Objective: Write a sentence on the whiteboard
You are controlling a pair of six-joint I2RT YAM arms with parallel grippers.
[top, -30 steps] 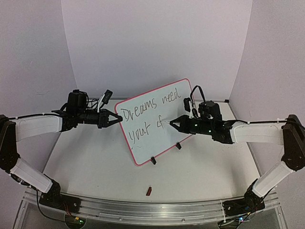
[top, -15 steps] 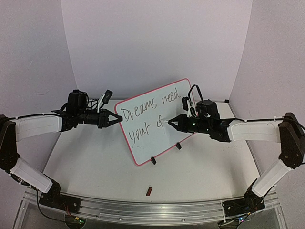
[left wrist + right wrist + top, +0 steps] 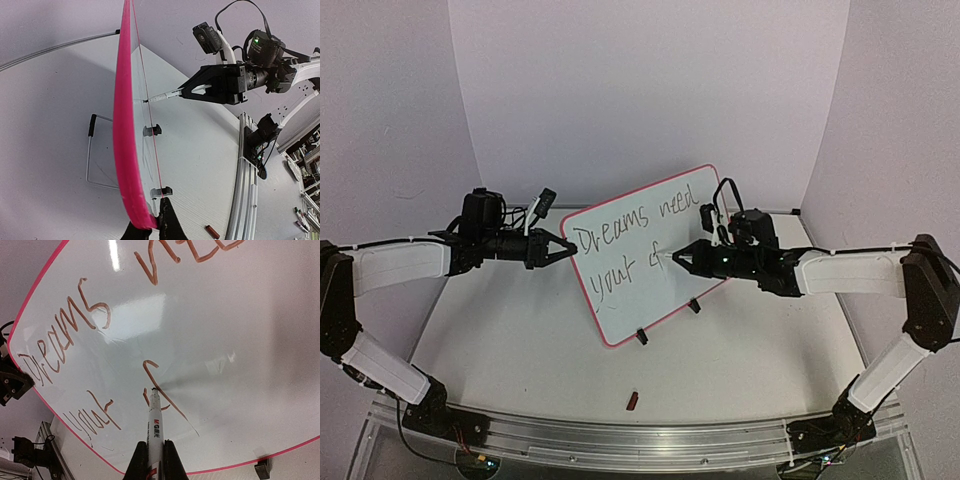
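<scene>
The whiteboard [image 3: 650, 295], pink-framed, stands tilted on the table with "Dreams need" and a second line begun in handwriting. My left gripper [image 3: 568, 249] is shut on its left edge; in the left wrist view the fingertips [image 3: 167, 220] pinch the pink frame [image 3: 122, 125]. My right gripper [image 3: 678, 257] is shut on a white marker [image 3: 154, 425]. The marker's tip touches the whiteboard [image 3: 235, 335] at the last stroke of the second line. The left wrist view shows the marker [image 3: 162, 97] meeting the board's face from the right.
A small red cap [image 3: 633, 401] lies on the table near the front rail. Two black clip feet [image 3: 642, 336] [image 3: 694, 305] hold the board's lower edge. A wire stand [image 3: 92, 155] sits behind the board. Purple walls enclose the table.
My right arm has edged slightly left with the marker on the board. The left arm and the board have not moved.
</scene>
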